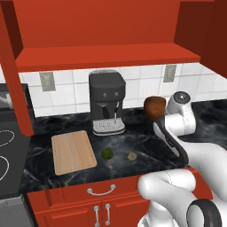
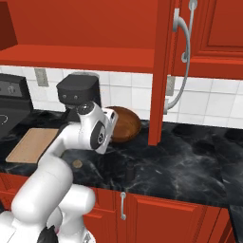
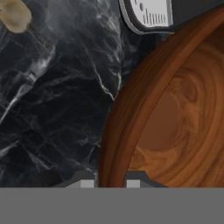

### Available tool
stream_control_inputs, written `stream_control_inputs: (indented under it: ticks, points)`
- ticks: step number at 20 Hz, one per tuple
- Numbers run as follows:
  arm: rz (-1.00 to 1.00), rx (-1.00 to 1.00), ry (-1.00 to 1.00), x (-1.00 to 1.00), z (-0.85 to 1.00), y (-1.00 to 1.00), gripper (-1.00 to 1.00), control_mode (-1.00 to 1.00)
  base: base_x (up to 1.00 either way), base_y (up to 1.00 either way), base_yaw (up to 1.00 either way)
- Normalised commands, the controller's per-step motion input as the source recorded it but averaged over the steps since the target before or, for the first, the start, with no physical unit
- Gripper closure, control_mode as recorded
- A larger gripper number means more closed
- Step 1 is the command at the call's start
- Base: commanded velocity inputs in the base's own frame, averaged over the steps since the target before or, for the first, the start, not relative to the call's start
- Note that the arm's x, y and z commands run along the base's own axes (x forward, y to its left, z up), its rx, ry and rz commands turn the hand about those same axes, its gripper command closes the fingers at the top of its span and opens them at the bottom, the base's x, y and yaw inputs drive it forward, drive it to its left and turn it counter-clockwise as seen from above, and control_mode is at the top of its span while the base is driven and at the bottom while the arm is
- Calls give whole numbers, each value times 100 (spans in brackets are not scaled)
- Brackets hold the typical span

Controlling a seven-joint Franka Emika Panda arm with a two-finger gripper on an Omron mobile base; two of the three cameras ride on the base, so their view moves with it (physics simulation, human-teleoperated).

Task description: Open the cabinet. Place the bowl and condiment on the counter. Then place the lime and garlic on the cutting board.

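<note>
- The gripper (image 3: 110, 180) is clamped narrowly on the rim of the bowl (image 3: 175, 113), one finger tip on each side of the wooden wall, as the hand view shows.
- The bowl (image 2: 124, 124) is held tilted above the counter (image 2: 190, 156) toward its back edge, just right of the coffee machine (image 1: 107, 102), whose drip tray (image 3: 151, 15) lies just past the bowl's rim in the hand view.
- The garlic (image 1: 132, 156) lies on the black marble near the counter's front edge, well apart from the gripper; the lime (image 1: 107, 153) rests just to its left.
- The cutting board (image 1: 73, 151) lies bare at the counter's left end, beside the stove (image 1: 6, 150), with the lime near its right edge.
- The condiment (image 2: 129, 171) stands upright near the counter's front edge, to the right of the arm.
- The cabinet (image 1: 106, 31) hangs open above, its door (image 2: 163, 71) swung outward with the silver handle (image 2: 182, 57) showing.
</note>
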Motion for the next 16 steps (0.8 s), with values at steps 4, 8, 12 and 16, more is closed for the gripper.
stream_control_inputs:
  ticks: [4,8,12,16]
  points:
    - [0,0,3,15,-17,-1,100,-100,0,0,0]
    - [0,0,2,16,-16,-2,100,-100,0,0,0]
    - [0,0,2,15,-18,-4,100,-100,0,0,0]
    - [0,0,3,14,-15,-7,100,-100,0,0,0]
